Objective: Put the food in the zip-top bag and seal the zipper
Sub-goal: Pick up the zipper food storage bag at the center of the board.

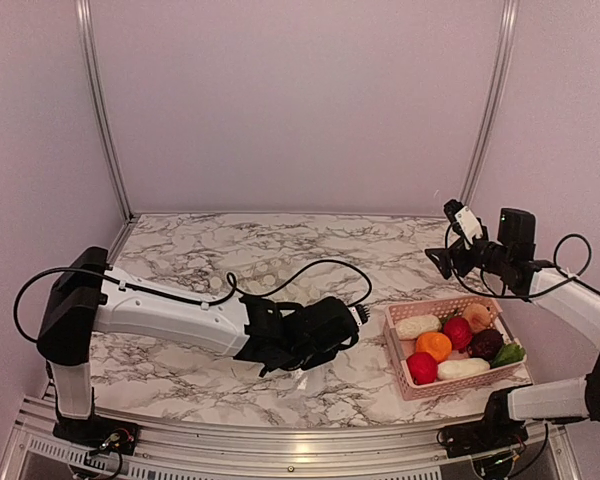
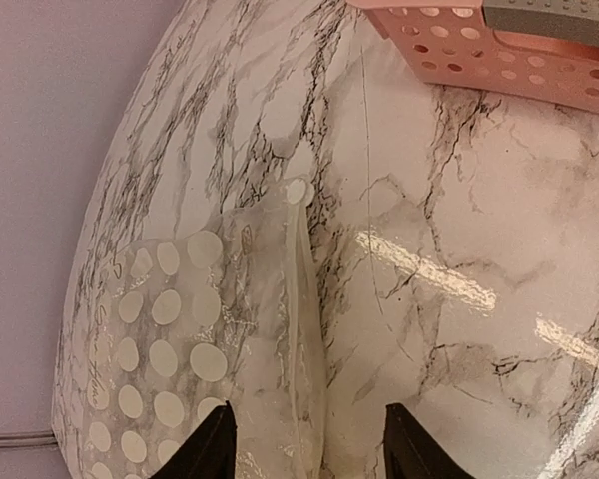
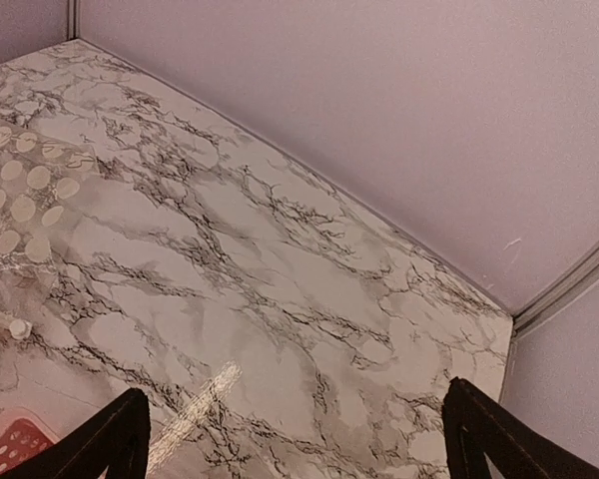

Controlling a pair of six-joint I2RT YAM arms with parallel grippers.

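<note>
Between the tips of the open, empty left tool point(image 2: 309, 454): zipper point(image 2: 301, 299) of the zip-top bag point(image 2: 170, 329); best pinched squarely, one lip only; right tool point(image 3: 299, 444) likewise open, empty.

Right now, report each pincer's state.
Left pincer: open, over the transparent polka-dotted plastic bag, holding nothing.
Right pincer: open, empty.

The left arm point(image 1: 170, 315) reaches out low and nearly level from its base, bending at the wrist. The left gripper point(image 2: 307, 449) points ahead and down, its two dark fingers point(image 2: 212, 447) parted with a clear gap between them. The right arm point(image 1: 580, 300) is folded upward and carries the right gripper point(image 3: 299, 439) high, tilted down, with its fingers spread wide.
</note>
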